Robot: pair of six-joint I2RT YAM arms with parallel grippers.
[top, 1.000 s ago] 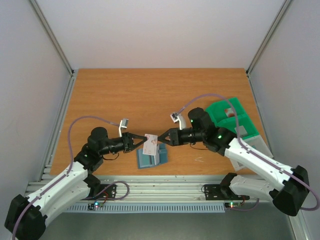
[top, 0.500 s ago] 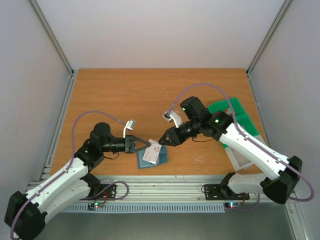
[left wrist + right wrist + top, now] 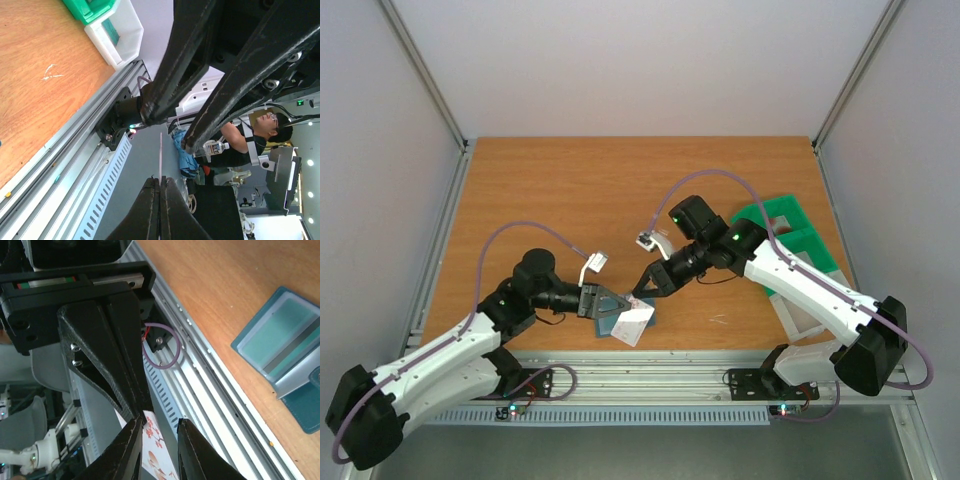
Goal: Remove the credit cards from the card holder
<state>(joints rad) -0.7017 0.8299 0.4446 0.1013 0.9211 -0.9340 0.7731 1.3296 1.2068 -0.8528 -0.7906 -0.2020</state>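
Near edge, 6 o'clock: card holder [image 3: 302, 412] lies spread flat on the worktop [image 3: 570, 190], pockets up. Just above it, left end effector [image 3: 618, 307] is clamped tight on a pale flowered credit card [image 3: 636, 323], lifted clear of the holder and seen edge-on from its own wrist. Right end effector [image 3: 641, 291] comes in from 2 o'clock, tips just beside the card, jaws a narrow gap apart, gripping nothing I can make out. Far off at 3 o'clock: green bin [image 3: 775, 222].
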